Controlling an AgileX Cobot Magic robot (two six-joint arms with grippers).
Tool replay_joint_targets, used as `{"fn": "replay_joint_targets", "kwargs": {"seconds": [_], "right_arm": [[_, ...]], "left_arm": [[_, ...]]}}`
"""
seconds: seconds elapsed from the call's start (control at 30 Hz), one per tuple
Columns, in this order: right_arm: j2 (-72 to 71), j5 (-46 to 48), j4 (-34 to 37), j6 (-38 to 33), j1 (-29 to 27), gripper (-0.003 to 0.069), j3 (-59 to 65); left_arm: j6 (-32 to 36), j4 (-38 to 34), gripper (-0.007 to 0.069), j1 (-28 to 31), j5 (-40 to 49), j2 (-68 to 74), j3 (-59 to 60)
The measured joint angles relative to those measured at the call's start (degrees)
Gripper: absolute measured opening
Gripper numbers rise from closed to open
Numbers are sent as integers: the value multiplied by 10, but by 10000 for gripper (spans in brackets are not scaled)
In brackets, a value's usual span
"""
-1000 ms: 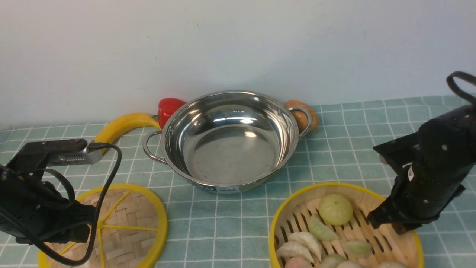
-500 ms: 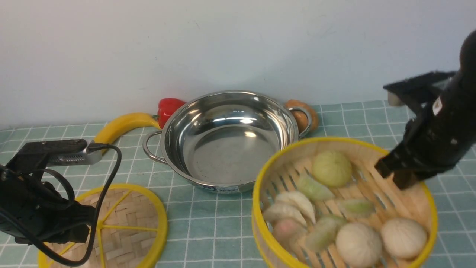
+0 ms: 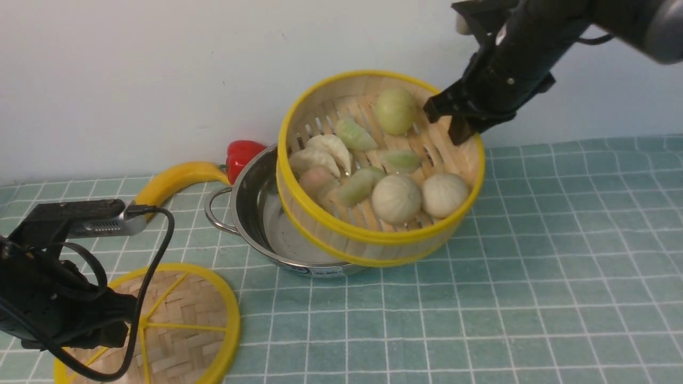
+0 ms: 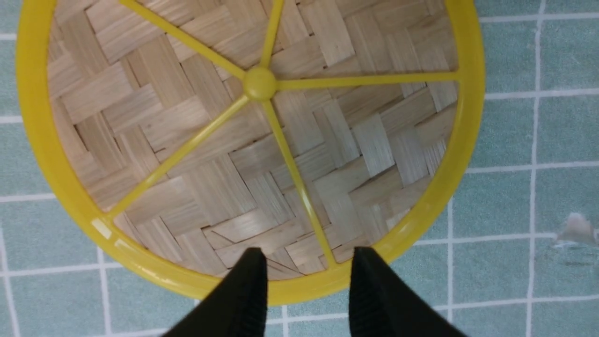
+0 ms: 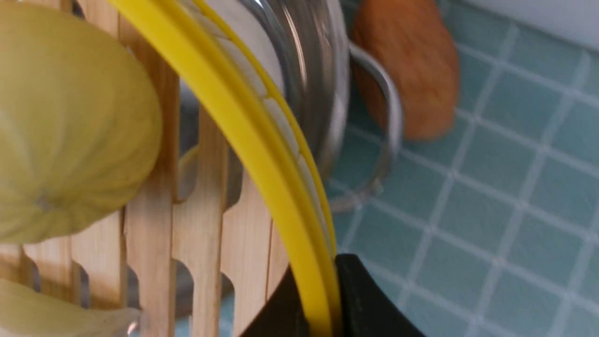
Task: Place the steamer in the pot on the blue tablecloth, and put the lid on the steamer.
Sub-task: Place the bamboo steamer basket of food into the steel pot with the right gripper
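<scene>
Right gripper (image 3: 445, 125) is clamping its fingers on the rim of the tilted steamer (image 3: 373, 234), which is hanging partly over the pot (image 3: 251, 197). Left gripper (image 4: 309, 255) is hovering, fingers apart, over the lid (image 4: 187, 140) rim.

Pretty much matte black all over, chunky housings. Left gripper (image 4: 307, 256): two tapered black fingers (image 4: 248, 290), ribbed on the inside. Right behind it, silver camera block (image 3: 101, 225) trailing a looped black cable (image 3: 164, 248). Behind the right gripper (image 3: 453, 120): white sticker (image 3: 501, 35), tiny screws (image 3: 511, 81), grey sleeve (image 3: 661, 26) further up.
</scene>
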Motion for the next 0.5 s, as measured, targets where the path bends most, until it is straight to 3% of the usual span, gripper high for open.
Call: {"fn": "replay_joint_targets", "kwargs": {"seconds": [0.3,0.5], "right_arm": [[140,4,5,8,41,54,-200],[172,5,-1,15,42,54,-225]], "left_arm": [[0,0,243,0,-9,0,0],[0,0,243,0,-11,0,0]]}}
